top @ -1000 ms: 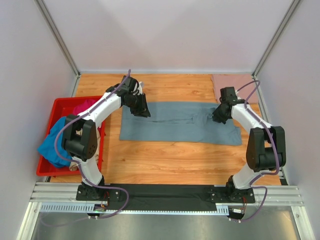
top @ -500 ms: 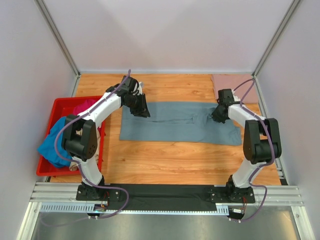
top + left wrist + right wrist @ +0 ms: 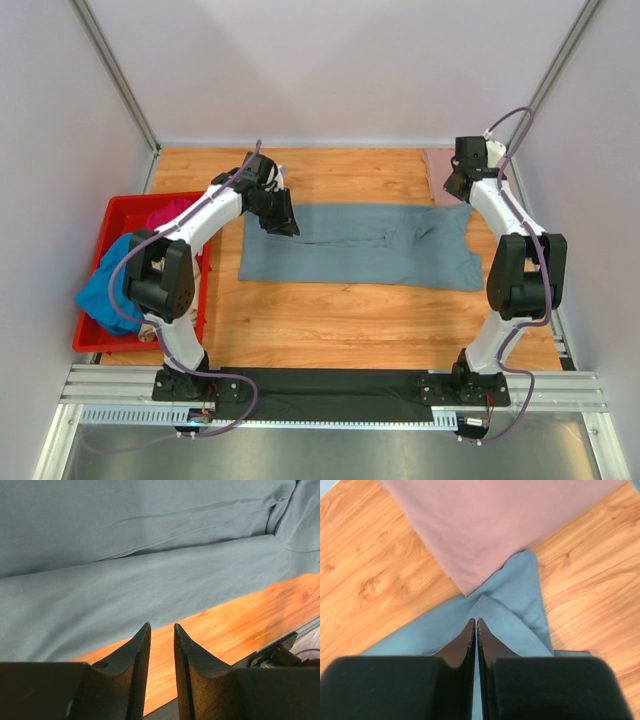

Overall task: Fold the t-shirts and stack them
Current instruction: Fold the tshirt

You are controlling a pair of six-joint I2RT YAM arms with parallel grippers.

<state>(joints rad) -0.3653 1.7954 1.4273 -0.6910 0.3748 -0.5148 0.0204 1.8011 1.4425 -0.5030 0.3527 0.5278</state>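
Observation:
A large slate grey-blue t-shirt (image 3: 360, 245) lies flat on the wooden table, folded into a long band. My left gripper (image 3: 285, 222) hovers over its far left end, jaws a little apart with nothing between them; in the left wrist view (image 3: 162, 626) the shirt (image 3: 125, 580) fills the background. My right gripper (image 3: 452, 190) is raised at the shirt's far right corner, shut and empty. In the right wrist view (image 3: 475, 621) a pointed corner of the grey-blue shirt (image 3: 520, 600) touches the folded dusty-pink t-shirt (image 3: 495, 525), which lies at the back right (image 3: 436, 162).
A red bin (image 3: 150, 197) stands at the left with a bright blue shirt (image 3: 105, 290) hanging over its left side and a magenta one (image 3: 170, 213) inside. White walls close in on three sides. A metal rail runs along the near edge.
My right gripper has risen and moved toward the back right, away from the shirt's right sleeve area. The shirt's far right corner now reaches toward the pink shirt. The left arm has not moved.

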